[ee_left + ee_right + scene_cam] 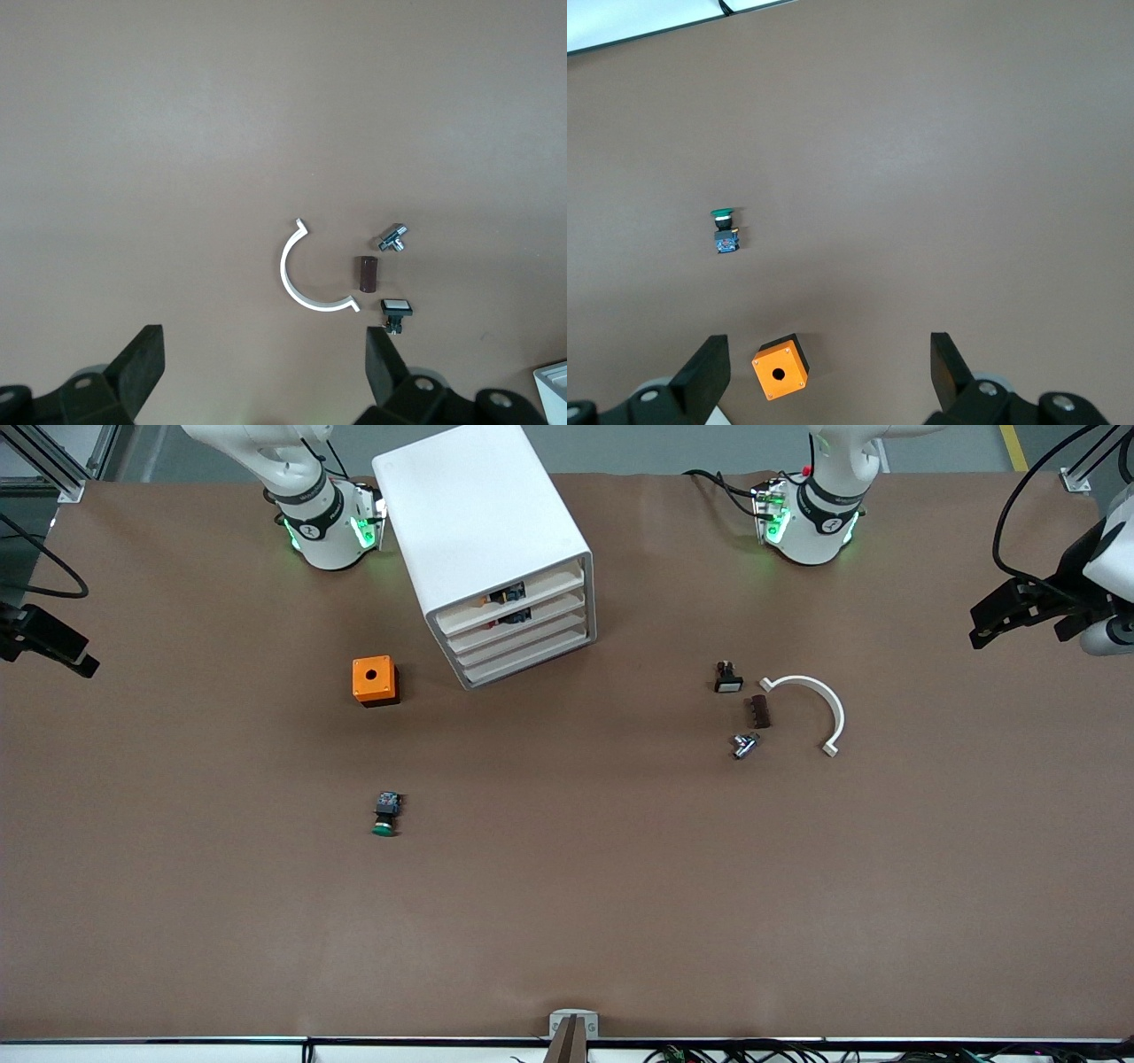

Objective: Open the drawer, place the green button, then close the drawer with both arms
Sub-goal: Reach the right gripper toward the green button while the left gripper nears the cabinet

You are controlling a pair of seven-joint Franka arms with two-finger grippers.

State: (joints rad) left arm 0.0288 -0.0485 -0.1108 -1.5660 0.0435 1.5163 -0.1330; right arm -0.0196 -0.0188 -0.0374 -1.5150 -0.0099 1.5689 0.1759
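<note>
On the counter point(567, 921) we see nothing done yet: the drawer point(524, 646) is shut, the button point(386, 814) lies nearer the camera than the orange cube point(375, 680), and both the left claw point(266, 376) and right claw point(830, 381) hang spread and empty.

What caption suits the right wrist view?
Open right gripper above the brown table, overlooking the green-capped push button and an orange cube with a round hole.

Bare table point(567, 886) surrounds the cabinet point(496, 549) widely. Just beside it toward the right arm's end stands the orange cube point(376, 681); the button point(386, 815) lies nearer the camera, well apart. Toward the left arm's end, well apart, small parts cluster by a white arc point(819, 708).
</note>
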